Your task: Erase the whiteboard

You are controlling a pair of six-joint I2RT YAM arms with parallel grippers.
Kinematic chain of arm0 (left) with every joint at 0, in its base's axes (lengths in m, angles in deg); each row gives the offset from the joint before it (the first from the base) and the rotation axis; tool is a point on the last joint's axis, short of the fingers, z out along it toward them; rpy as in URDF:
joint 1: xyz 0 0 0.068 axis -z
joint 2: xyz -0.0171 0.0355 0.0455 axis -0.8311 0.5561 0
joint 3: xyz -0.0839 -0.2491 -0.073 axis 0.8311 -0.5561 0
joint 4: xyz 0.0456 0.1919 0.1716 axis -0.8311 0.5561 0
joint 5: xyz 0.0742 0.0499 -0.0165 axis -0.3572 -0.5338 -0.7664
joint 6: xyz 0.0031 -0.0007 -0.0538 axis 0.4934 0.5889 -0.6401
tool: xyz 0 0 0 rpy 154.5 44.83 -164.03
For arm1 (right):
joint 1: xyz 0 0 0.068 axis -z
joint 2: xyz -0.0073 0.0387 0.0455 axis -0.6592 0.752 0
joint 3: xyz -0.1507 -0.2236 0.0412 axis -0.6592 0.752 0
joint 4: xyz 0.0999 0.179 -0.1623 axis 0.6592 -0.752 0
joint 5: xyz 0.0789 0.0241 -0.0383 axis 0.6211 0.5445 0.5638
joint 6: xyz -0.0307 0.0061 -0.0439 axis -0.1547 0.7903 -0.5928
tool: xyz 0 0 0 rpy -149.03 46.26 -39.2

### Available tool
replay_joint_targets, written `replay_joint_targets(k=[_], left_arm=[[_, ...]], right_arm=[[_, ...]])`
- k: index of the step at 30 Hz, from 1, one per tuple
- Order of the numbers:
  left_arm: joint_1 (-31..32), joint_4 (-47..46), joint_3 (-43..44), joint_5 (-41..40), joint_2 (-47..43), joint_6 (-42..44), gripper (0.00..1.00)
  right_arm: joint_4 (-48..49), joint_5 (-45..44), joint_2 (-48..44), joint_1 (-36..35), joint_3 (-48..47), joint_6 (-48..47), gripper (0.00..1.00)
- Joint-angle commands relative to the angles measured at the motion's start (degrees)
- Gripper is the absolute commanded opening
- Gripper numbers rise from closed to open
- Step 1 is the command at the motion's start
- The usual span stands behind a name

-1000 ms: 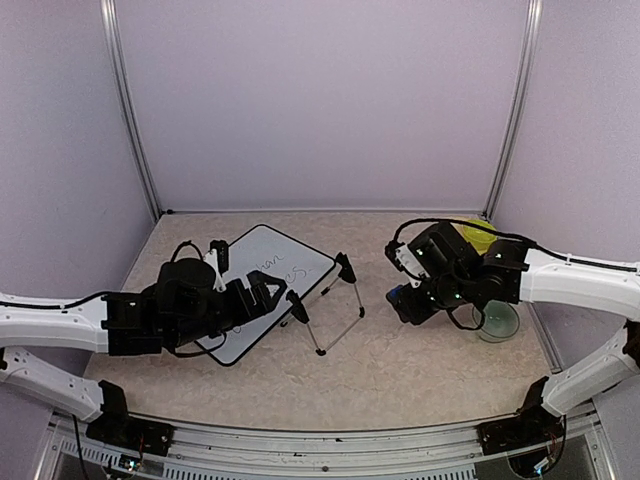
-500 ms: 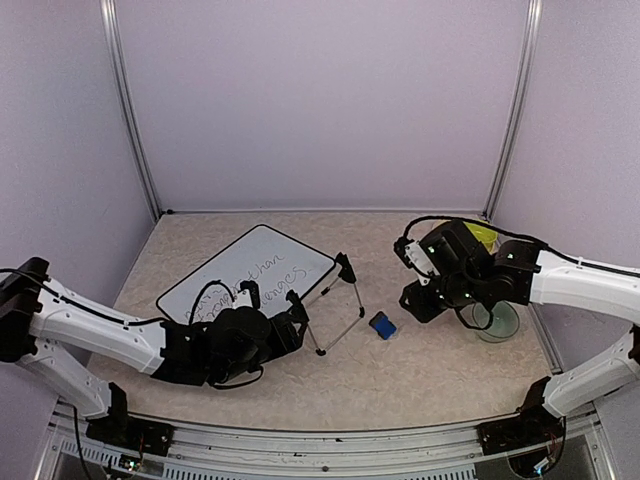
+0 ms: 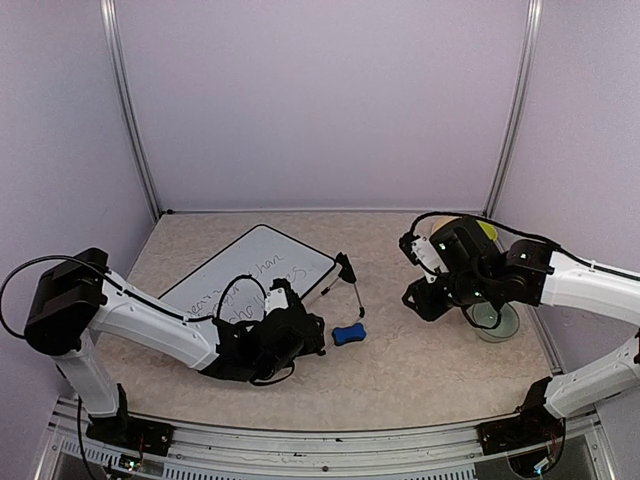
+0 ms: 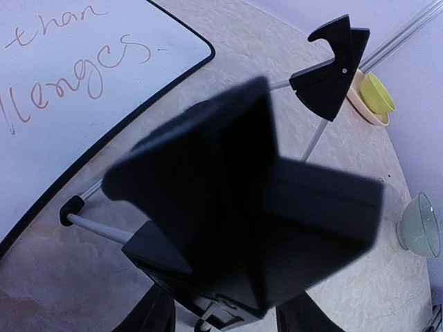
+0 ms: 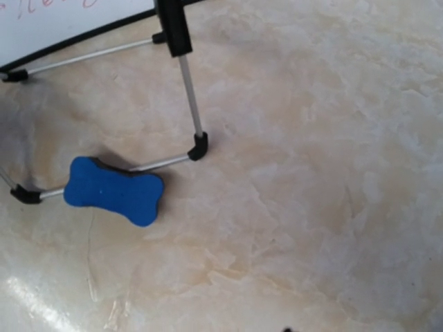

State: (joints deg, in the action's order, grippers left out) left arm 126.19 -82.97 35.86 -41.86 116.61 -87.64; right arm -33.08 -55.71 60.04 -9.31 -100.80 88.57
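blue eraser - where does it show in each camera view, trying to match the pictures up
Top external: blue eraser sits low centre, just right of the left gripper, by the wire stand.
Left wrist: not in it; blurred dark fingers fill the middle.
Right wrist: lower left, lying over the stand's bottom rod.
Shared landmark: the wire stand, upper right in left wrist, upper centre in right wrist.

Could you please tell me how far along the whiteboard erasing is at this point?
Nothing looks erased yet: the whiteboard carries handwriting. In hand: the blue eraser lies on the table by the wire stand, with the left gripper close beside it. Remaining: grasping the eraser and wiping the whole board.
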Motion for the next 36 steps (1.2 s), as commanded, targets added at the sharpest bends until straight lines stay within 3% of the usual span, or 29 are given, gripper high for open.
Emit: replay_joint_targets(k=[1,7,14,22,30,36], left_arm=[[-0.3,0.49,1.21,-2.01,1.68,1.15,0.47],[-0.42,-2.43,1.03,-4.3,2.97,4.81,0.29],[-0.41,-7.61,0.13,-5.09,3.95,10.67,0.07],[-0.45,-9.22,-0.69,-4.5,3.3,13.15,0.02],[-0.47,-10.6,-2.01,-4.2,2.23,13.42,0.0],[-0.46,-10.96,-2.21,-4.16,2.22,13.51,0.0]], right_arm=[[-0.04,1.49,-0.46,0.37,1.08,-1.33,0.37],[5.36,6.95,3.05,-0.06,3.29,-5.29,0.38],[8.28,2.56,12.21,-3.94,2.21,-8.08,0.46],[15.2,-0.47,16.08,-5.13,2.09,-14.69,0.6],[31.61,4.78,9.34,-5.11,10.31,-30.47,0.6],[33.12,11.17,11.86,-5.05,10.48,-36.34,0.59]])
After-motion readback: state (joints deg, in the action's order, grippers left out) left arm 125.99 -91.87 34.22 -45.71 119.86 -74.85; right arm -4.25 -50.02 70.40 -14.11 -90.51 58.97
